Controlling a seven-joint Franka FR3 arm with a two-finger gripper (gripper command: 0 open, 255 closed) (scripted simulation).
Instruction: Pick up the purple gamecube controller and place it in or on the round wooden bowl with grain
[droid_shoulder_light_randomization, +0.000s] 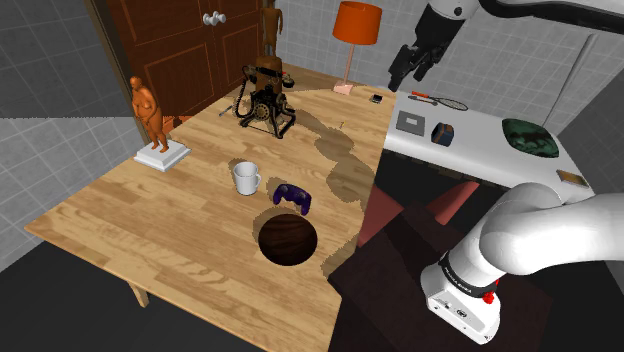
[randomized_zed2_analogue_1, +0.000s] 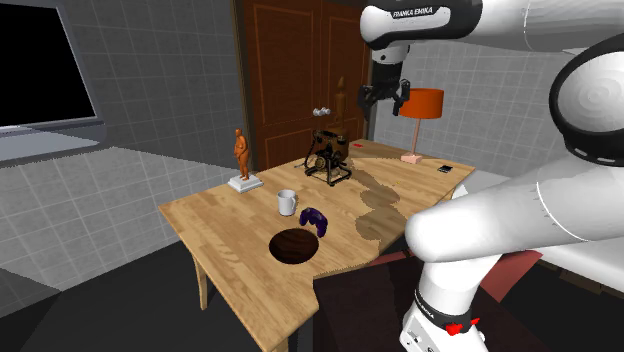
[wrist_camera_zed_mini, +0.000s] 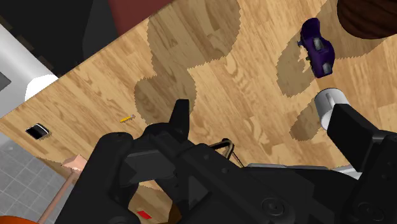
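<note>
The purple gamecube controller lies on the wooden table, between a white mug and the dark round wooden bowl, which sits close to the table edge nearest the stand. My gripper hangs high over the table's far end, beside the orange lamp and well away from the controller. Its fingers stand apart and nothing is between them.
A white mug stands just beyond the controller. Farther back are an old black telephone, an orange figurine on a white base and an orange lamp. A white counter with small items adjoins the table.
</note>
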